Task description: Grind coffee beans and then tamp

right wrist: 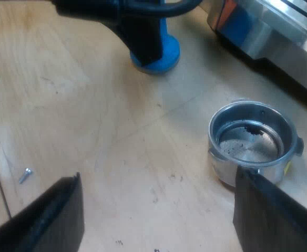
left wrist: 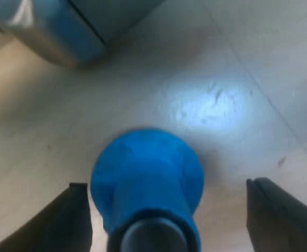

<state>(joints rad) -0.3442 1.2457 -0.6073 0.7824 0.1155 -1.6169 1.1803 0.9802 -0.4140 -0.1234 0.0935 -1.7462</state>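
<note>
A blue tamper (left wrist: 145, 178) stands upright on the wooden table, between the two black fingers of my left gripper (left wrist: 166, 220). That gripper is open, with a gap on each side of the tamper. From the right wrist view, the left gripper (right wrist: 143, 31) hangs over the blue tamper (right wrist: 166, 55), hiding most of it. The metal holder (right wrist: 253, 142) rests on the table near the machine's base, its basket facing up with some dark coffee residue inside; its handle is hidden. My right gripper (right wrist: 159, 220) is open above the bare table, a short way from the holder.
The espresso machine's steel base (right wrist: 279, 31) rises just beyond the holder, and its corner (left wrist: 64, 26) stands close to the tamper. A small screw (right wrist: 25, 174) lies on the wooden table (right wrist: 90, 115) near a seam.
</note>
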